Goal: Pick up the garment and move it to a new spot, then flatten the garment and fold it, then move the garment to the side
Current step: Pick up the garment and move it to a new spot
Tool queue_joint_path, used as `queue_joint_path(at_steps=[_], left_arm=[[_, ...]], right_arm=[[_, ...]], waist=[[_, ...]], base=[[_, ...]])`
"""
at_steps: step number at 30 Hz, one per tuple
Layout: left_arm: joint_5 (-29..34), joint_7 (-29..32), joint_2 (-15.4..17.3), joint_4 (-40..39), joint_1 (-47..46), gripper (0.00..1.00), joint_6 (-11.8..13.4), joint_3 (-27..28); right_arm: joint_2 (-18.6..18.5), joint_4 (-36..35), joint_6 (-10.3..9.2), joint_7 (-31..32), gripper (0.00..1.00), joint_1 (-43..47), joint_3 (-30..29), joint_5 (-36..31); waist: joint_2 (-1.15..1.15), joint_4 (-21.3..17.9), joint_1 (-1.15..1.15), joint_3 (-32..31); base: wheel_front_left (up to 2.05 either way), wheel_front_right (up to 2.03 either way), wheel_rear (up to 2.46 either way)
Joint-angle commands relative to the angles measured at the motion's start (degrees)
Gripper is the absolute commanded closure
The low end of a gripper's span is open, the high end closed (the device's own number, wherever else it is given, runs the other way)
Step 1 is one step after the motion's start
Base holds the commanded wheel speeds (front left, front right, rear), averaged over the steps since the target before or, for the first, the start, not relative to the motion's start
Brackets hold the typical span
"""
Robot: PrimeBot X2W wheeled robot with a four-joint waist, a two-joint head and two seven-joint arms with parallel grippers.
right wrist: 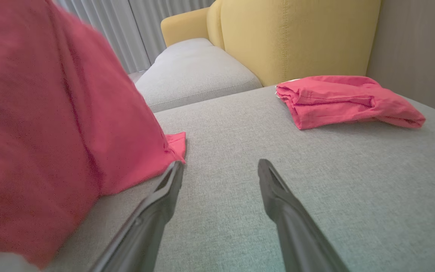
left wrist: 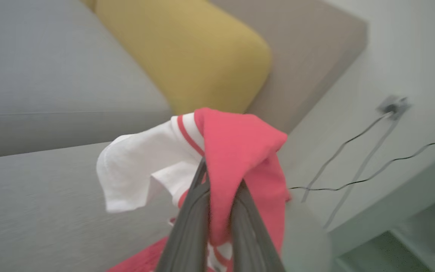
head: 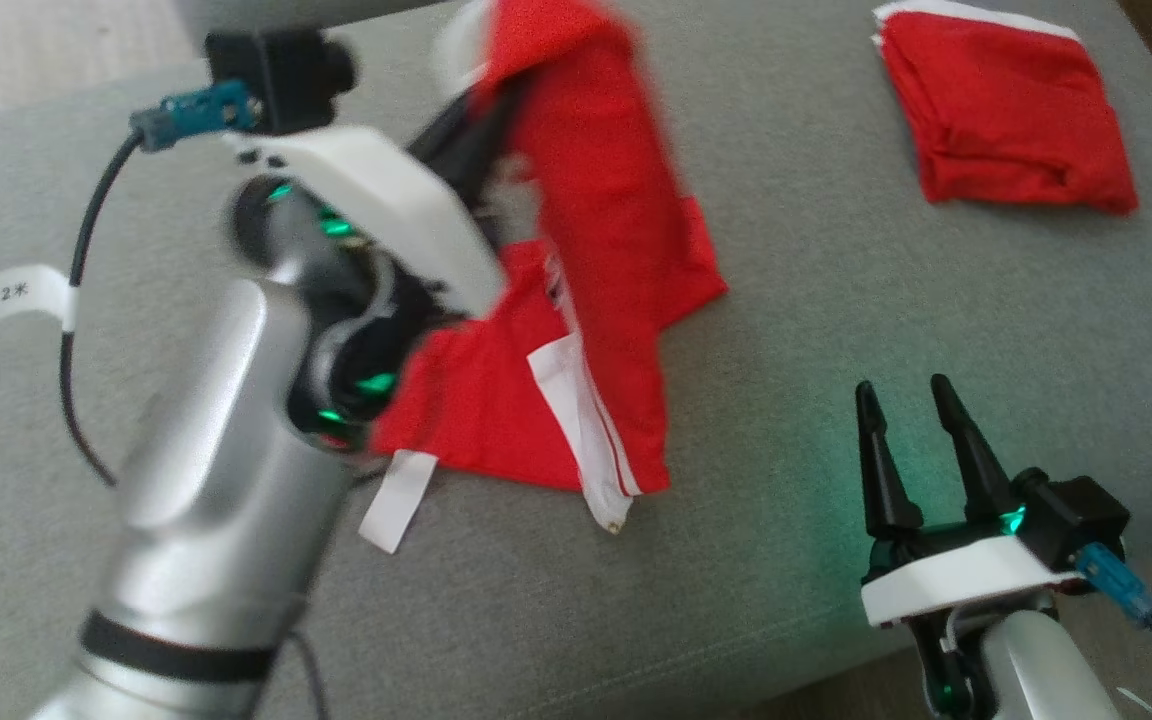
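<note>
The garment [head: 596, 250], red with white trim, is half lifted. Its upper end is bunched and raised toward 12 o'clock in the head view. Its lower part spreads on the grey sofa seat [head: 836, 330] near the middle, with a white-edged corner trailing toward 6 o'clock. The left fingers [left wrist: 221, 181] are pinched nearly together on the raised end, with red cloth caught between them. In the left wrist view a white sleeve droops at their 9 o'clock. At the garment's 4 o'clock the right fingers [head: 903, 388] stand spread wide and hold nothing, tips pointing to 12 o'clock, apart from the cloth. A folded red piece [head: 1006, 120] lies on the seat at 2 o'clock, well apart from the garment. A yellow cushion [right wrist: 296, 37] stands behind the seat, at 12 o'clock in the right wrist view.
</note>
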Motion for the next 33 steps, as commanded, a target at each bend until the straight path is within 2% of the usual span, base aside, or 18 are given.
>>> queue_joint_path(at_steps=[1, 6, 7, 8, 9, 10, 14, 18, 24, 29, 33], left_arm=[[2.4, -1.6, 2.9, 1.4, -2.7, 1.0, -0.1, 2.4], [4.9, -10.4, 3.3, 18.9, -3.7, 1.0, -2.9, 2.5], [5.5, -12.2, 3.3, 21.9, -3.7, 0.93, -3.3, 2.4], [6.2, -14.1, 3.2, 24.5, -3.9, 0.65, -3.6, 2.0], [6.8, -15.8, 3.0, 26.8, -3.9, 0.28, -3.9, 1.7], [7.3, -17.2, 2.9, 28.8, -4.0, 0.0, -4.0, 1.4], [10.8, -24.1, 2.4, 32.9, -4.1, 0.0, -3.7, -0.7], [12.5, -30.7, 1.5, 31.1, -1.4, 0.0, -2.4, -1.1], [13.4, -32.7, 0.6, 20.2, 10.3, 0.0, 1.4, 1.9], [17.0, -32.7, 0.2, 8.1, 23.2, 0.0, 4.6, 5.7], [20.7, -32.7, 0.0, 2.0, 31.9, 0.0, 6.0, 7.9]], right_arm=[[-0.1, -1.7, 0.43, -0.6, 0.0, -0.8, 1.8, 0.4], [-0.1, -1.4, 0.43, -0.6, 0.0, -1.3, 2.7, 1.1], [-0.1, -1.3, 0.43, -0.6, 0.0, -1.3, 2.7, 1.1], [-0.1, -1.2, 0.43, -0.6, 0.0, -1.3, 2.8, 1.2], [-0.1, -1.2, 0.43, -0.6, 0.0, -1.3, 2.8, 1.2], [-0.1, -1.1, 0.43, -0.6, 0.0, -1.4, 2.8, 1.2], [-0.1, -0.7, 0.43, -0.6, 0.0, -1.2, 2.3, 0.5], [-0.1, -0.9, 0.43, -0.6, 0.0, -0.4, 0.9, -0.8], [-0.1, -3.0, 0.43, -0.6, 0.0, 1.7, -2.1, -3.4], [-0.1, -5.0, 0.43, -0.6, 0.0, 4.4, -4.4, -5.2], [-0.1, -5.8, 0.43, -0.6, 0.0, 7.1, -6.7, -6.1]], waist=[[0.0, -1.2, 0.0, 0.7], [0.0, -2.1, 0.0, 1.2], [0.0, -2.2, 0.0, 1.2], [0.0, -2.1, 0.0, 1.3], [0.0, -2.1, 0.0, 1.3], [0.0, -2.0, 0.0, 1.3], [0.0, -0.8, 0.0, 0.3], [0.0, 1.1, 0.0, -1.8], [0.0, 5.3, 0.0, -5.5], [0.0, 9.6, 0.0, -8.5], [0.0, 13.4, 0.0, -10.7]], base=[[0.0, 0.0, 0.0], [0.0, 0.0, 0.0], [0.0, 0.0, 0.0], [0.0, 0.0, 0.0], [0.0, 0.0, 0.0], [0.0, 0.0, 0.0], [0.0, 0.0, 0.0], [0.0, 0.0, 0.0], [0.0, 0.0, 0.0], [0.0, 0.0, 0.0], [0.0, 0.0, 0.0]])
